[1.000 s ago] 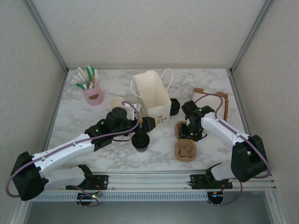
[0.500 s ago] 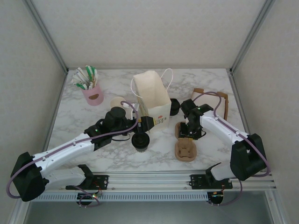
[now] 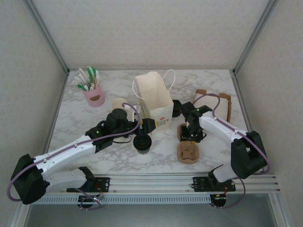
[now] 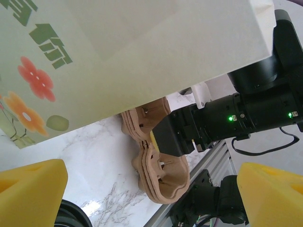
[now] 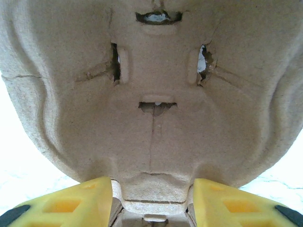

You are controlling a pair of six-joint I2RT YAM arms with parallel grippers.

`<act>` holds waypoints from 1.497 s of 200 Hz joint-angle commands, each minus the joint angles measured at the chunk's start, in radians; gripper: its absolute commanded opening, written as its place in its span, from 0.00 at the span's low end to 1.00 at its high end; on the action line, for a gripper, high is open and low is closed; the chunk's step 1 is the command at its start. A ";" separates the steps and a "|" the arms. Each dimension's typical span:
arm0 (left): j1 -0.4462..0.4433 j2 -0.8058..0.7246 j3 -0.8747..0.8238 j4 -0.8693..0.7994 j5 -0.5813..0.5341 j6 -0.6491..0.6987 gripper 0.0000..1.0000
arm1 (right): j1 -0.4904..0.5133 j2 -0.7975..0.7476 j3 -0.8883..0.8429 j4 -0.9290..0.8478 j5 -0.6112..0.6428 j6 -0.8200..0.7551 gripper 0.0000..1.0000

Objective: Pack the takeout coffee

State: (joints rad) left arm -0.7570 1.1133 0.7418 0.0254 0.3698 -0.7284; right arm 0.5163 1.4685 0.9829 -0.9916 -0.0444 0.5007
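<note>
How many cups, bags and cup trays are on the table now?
lidded cups: 2
open cup: 1
pink cup of sticks: 1
bag: 1
tray stack: 1 (its layers are too close to count)
Total: 6

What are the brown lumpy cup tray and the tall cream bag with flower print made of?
The brown moulded cup tray looks like pressed paper pulp: matte, fibrous, with ragged tears at its slots. The tall cream flower-printed bag looks like smooth matte paper, given its crisp folds; its white loop handles may be cord, too small to tell.
</note>
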 commanded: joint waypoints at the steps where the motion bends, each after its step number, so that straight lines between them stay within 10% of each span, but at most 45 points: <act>1: 0.008 -0.008 -0.007 0.028 0.014 0.011 0.93 | 0.010 0.015 0.017 -0.027 0.027 -0.005 0.48; 299: 0.015 -0.067 0.091 -0.088 -0.128 0.062 0.91 | 0.011 -0.183 0.105 -0.112 0.031 0.012 0.35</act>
State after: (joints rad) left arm -0.7509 1.0824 0.7486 -0.0044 0.3264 -0.7174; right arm 0.5205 1.3582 1.0336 -1.0615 -0.0216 0.5018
